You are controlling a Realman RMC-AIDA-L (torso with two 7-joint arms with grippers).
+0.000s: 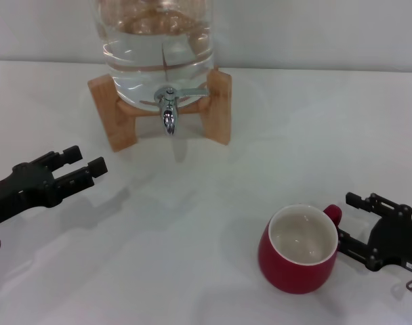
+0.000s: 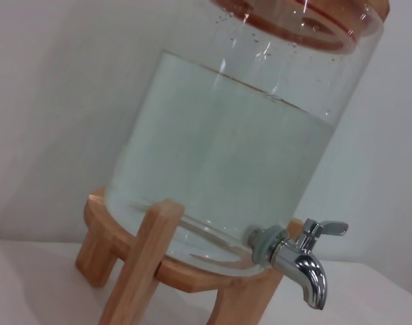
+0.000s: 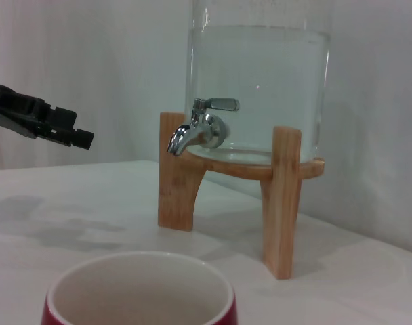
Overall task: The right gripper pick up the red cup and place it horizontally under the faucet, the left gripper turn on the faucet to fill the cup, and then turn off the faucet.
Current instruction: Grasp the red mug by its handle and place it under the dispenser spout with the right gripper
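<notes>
— Two black claws, but can you see all of them?
— No. The right gripper (image 1: 347,218) is cut off by the edge in the head view, and its arm is out of sight. The left gripper (image 1: 84,162) shows its fingers and a bit of black arm only.
— What else is cut off?
— The big jar (image 1: 158,40). Its top is out of the head view. The right wrist view shows just the rim of the red cup (image 3: 139,288).
— What do things look like?
— The jar is clear glass with water inside. It sits on a wooden stand (image 1: 216,105) with chunky legs. The faucet (image 1: 168,108) is small, shiny and silver, with a flat lever and a spout that points down.
— And the cup?
— It is round, fat and shiny red, cream-white inside, with a little loop handle. It stands upright on the white table (image 1: 192,223), well apart from the faucet, toward the robot's right.
— Is the right claw holding it?
— Not yet. Its fingers are partly open, low beside the handle, gripping nothing.
— And the left claw?
— It hangs over the table, fingers parted and empty, pointing toward the stand.
</notes>
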